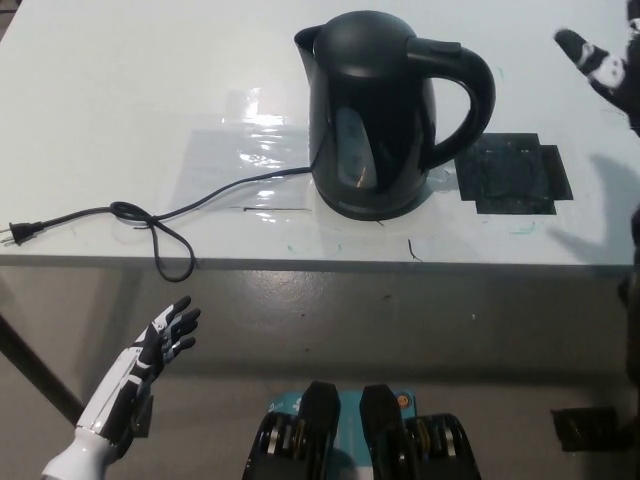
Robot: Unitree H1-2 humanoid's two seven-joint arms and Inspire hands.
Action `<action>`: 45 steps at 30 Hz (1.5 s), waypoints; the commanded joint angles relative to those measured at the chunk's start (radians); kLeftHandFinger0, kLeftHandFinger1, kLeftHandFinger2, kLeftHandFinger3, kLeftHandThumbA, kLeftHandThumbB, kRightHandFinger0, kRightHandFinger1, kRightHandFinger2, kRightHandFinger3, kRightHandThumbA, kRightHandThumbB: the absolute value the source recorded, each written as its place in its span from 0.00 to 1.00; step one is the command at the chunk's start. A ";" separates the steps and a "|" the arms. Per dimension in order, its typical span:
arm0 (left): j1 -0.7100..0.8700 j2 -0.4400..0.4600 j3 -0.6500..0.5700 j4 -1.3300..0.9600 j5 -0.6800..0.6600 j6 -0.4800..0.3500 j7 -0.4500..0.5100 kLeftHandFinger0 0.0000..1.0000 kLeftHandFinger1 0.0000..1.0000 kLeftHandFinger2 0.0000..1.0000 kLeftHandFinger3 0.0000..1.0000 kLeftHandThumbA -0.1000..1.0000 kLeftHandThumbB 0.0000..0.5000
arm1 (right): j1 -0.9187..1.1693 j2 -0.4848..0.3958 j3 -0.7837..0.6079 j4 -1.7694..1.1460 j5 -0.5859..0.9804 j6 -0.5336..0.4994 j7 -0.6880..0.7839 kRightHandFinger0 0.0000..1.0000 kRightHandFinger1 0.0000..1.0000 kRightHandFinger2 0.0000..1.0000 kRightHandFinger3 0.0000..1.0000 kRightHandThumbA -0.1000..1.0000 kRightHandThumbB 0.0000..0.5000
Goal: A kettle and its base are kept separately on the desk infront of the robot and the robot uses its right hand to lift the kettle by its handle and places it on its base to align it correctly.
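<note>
At the far left a dark leg or bar (25, 372) slanted down below the desk edge, over a grey floor (330, 320) marked with small dark specks. The white left hand (165, 335) rested low at the lower left, below the desk's front edge, its fingers spread apart and holding nothing. Above it, a plug (18, 233) lay near the left front corner of the white desk (120, 90), and its black cord (160, 225) looped once near the edge before running right toward the kettle. A clear taped patch (240, 150) with glare and wrinkles covered the desk's middle, and thin dark and greenish marks showed on the surface near the front edge.

The black kettle (375, 110) stood upright on its base (375, 205), of which only a low dark rim showed beneath it; spout to the left, handle (470, 90) to the right, lid closed. No brand or writing could be read on it; only a pale reflection showed on its side. Just right of the kettle lay a square of black tape (512, 172), with a shadow falling beyond it.

At the right edge, only a small part of the black right hand (598, 62) showed, well apart from the handle and touching nothing; whether it was open or closed could not be told.
</note>
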 commanded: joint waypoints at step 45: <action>-0.012 0.013 0.023 -0.020 0.007 -0.061 0.014 1.00 1.00 1.00 1.00 1.00 0.14 | 0.593 -0.055 0.169 0.096 -0.199 -0.271 0.053 1.00 1.00 1.00 1.00 1.00 0.84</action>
